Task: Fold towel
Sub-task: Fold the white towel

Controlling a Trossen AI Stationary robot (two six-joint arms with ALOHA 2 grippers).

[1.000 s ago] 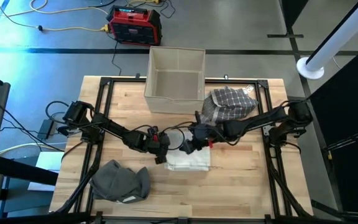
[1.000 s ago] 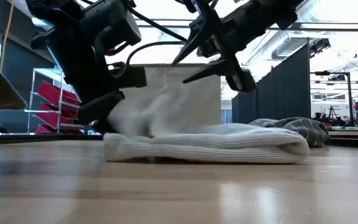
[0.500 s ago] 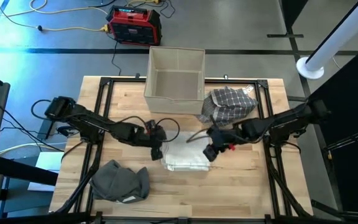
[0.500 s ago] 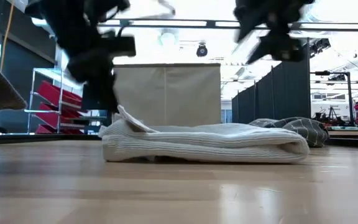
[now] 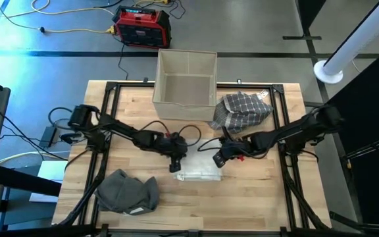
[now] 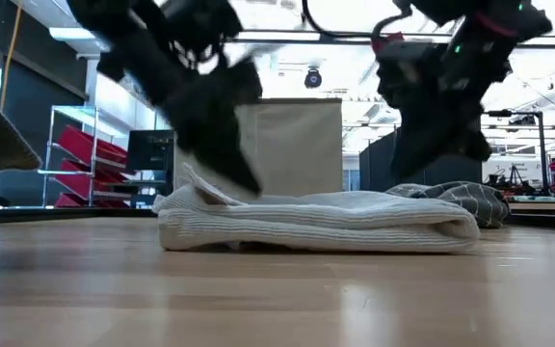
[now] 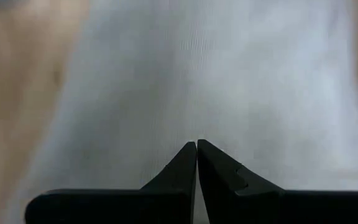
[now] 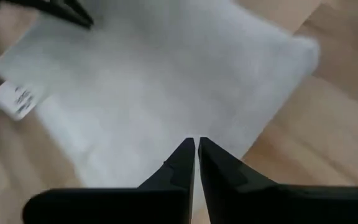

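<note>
A white ribbed towel (image 5: 200, 172) lies folded in a flat stack on the wooden table, a small flap (image 6: 200, 183) sticking up at its left end. My left gripper (image 5: 176, 164) is shut and slants down over the towel's left end (image 7: 229, 74). My right gripper (image 5: 218, 160) is shut and slants down over the towel's right part (image 8: 154, 81). In the low view the left gripper's tips (image 6: 249, 183) stand at the towel's top surface. The right gripper (image 6: 408, 169) is a little above the towel (image 6: 335, 224). My left gripper comes slanting down from the table's left, with its shut fingertips (image 7: 196, 144) at the towel's top layer near the left end. I cannot tell whether they touch the cloth. My right gripper hangs just over the towel; whether it touches it cannot be told either.
A beige fabric bin (image 5: 186, 76) stands at the table's far edge. A checked cloth (image 5: 242, 108) lies bunched to its right. A grey towel (image 5: 127, 192) lies crumpled at the near left. Bare wood shows near the front edge (image 6: 277, 299).
My left gripper shifted only slightly, staying over the towel's left end. The cloth raised there a second ago has dropped onto the stack. My right gripper moved right and down off the towel's middle and has shut.
</note>
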